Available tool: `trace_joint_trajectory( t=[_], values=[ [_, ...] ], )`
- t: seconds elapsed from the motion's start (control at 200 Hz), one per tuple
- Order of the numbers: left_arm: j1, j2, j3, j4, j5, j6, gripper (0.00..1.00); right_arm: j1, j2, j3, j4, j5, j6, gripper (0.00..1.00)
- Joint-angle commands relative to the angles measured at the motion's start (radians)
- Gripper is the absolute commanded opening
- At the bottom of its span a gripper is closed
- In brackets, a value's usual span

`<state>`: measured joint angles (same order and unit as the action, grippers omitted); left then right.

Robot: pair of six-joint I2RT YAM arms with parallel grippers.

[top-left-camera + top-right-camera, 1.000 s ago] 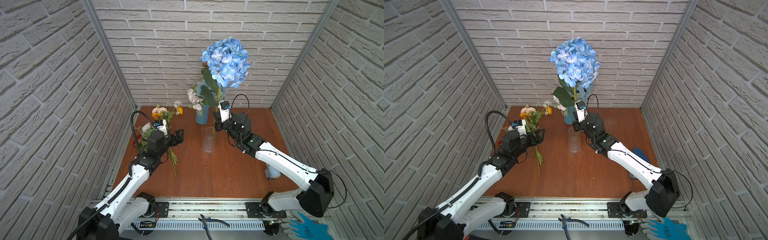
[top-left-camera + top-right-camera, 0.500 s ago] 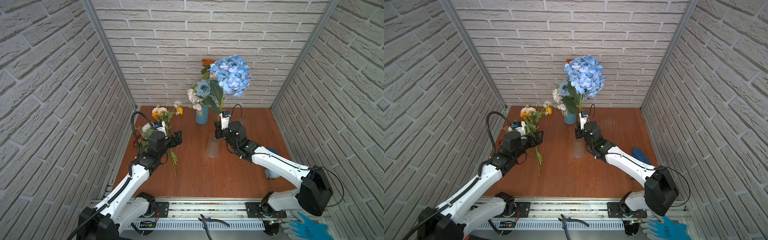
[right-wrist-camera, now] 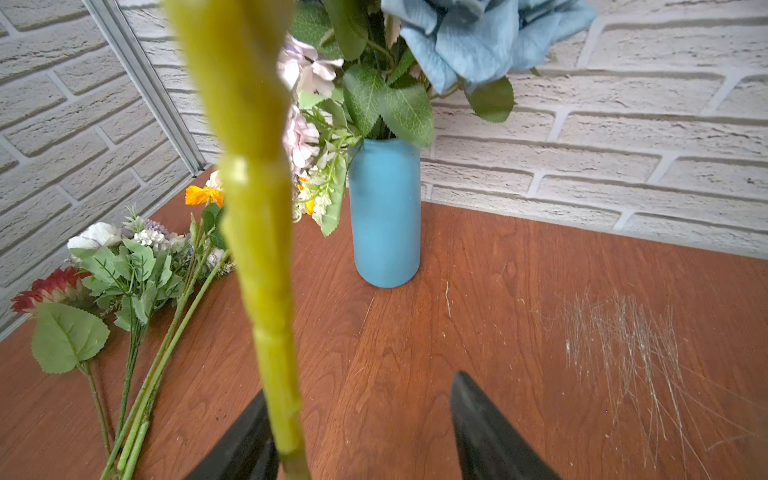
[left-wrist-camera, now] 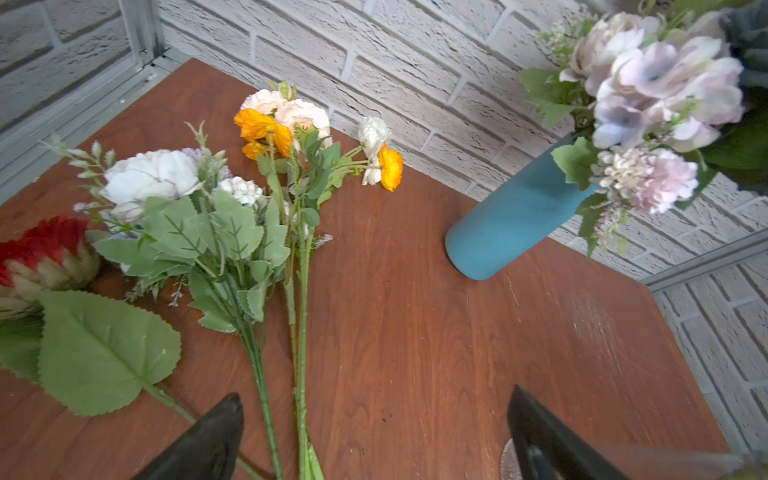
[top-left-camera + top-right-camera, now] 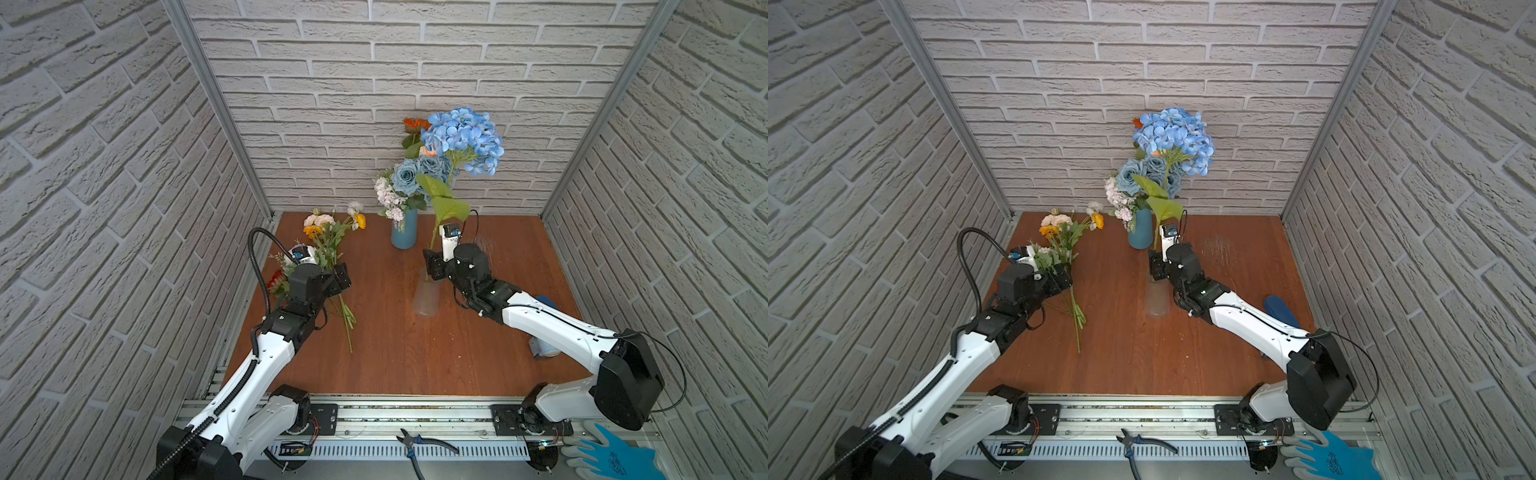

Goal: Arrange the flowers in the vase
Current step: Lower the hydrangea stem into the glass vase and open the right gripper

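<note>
Matte blue vase (image 5: 404,237), full of blooms, crowds just behind the clear glass vase (image 5: 424,301). Left of the glass vase, loose flower stems (image 4: 300,332) lie on the wooden bench (image 5: 415,365), blooms toward the back wall, left fingers (image 4: 208,440) spread wide above them. Big blue hydrangea (image 5: 461,137) towers over the glass vase, thick green stem near upright, bloom up. Right fingers (image 3: 482,424) are apart at the vase mouth, stem against one.

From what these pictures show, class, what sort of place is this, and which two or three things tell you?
Probably a robot test booth, not a home: brick-pattern panels set in metal posts, two robot arms mounted on an aluminium rail, and pliers and a work glove left at the front.
</note>
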<state>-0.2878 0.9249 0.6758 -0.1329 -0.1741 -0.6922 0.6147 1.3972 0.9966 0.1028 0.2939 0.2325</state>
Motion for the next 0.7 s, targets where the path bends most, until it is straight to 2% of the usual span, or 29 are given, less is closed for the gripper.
trace_joint_trajectory(
  t=[0.0,0.055,0.185,0.36,0.39,0.49,0.695],
  values=[
    [0.041,-0.03,-0.033,-0.016,-0.021,-0.015,0.98,-0.003,-0.071,0.024,-0.06,0.008,0.021,0.68],
    [0.062,-0.039,-0.046,-0.016,-0.016,-0.022,0.98,-0.003,-0.098,0.025,-0.103,0.011,0.026,0.74],
    [0.108,-0.044,-0.072,-0.008,0.007,-0.04,0.98,-0.003,-0.163,0.029,-0.201,-0.001,0.02,0.81],
    [0.142,-0.022,-0.084,0.008,0.044,-0.055,0.98,-0.002,-0.237,0.038,-0.285,-0.041,0.01,0.83],
    [0.142,-0.018,-0.085,0.011,0.049,-0.056,0.98,-0.002,-0.248,0.034,-0.287,-0.042,0.013,0.91],
    [0.144,-0.012,-0.084,0.014,0.056,-0.057,0.98,-0.003,-0.284,0.024,-0.284,-0.045,0.014,0.99],
    [0.147,-0.016,-0.088,0.007,0.056,-0.046,0.98,-0.002,-0.344,0.008,-0.258,-0.072,0.012,1.0]
  ],
)
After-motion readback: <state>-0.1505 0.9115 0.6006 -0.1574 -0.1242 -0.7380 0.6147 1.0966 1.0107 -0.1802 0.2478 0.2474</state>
